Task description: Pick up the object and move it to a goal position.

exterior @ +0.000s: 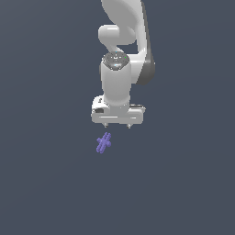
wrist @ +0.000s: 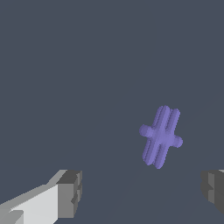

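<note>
The object is a small purple-blue piece of crossed thin bars lying flat on the dark grey floor. My white gripper hangs above it, a little toward the exterior view's right, pointing down. In the wrist view the object lies apart from the gripper, beyond the gap between the fingers. Both grey fingertips stand wide apart with nothing between them, so the gripper is open.
The white arm rises from the gripper toward the top of the exterior view. Only the plain dark grey floor surrounds the object.
</note>
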{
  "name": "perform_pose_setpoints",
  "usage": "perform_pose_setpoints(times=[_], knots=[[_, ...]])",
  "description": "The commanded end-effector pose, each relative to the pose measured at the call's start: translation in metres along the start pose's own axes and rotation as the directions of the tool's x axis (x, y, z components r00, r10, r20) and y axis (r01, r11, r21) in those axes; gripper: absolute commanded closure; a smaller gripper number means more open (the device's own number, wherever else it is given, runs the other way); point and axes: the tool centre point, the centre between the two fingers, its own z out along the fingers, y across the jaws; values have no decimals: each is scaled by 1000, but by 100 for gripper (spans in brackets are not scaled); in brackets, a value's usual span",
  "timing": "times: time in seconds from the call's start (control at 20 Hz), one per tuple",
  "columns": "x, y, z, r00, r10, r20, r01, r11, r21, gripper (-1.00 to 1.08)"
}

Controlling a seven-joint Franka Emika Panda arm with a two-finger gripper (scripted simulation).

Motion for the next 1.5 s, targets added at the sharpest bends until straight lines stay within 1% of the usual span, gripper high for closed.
perform_pose_setpoints(times=[0.0,0.4,0.8,1.0,1.2,1.35,1.45], knots=[[0,0,0,1000,0,0,0,1000,0,-92],[2,-13,-13,999,-36,-5,36,999,-8,-92],[2,-12,-11,1000,-23,-5,23,1000,-7,-92],[3,-8,-5,1000,19,-2,-19,1000,-5,-92],[4,-1,5,996,90,2,-90,996,-2,-92],[4,6,16,987,161,6,-161,987,-1,-92],[5,11,24,976,217,9,-217,976,-1,-92]])
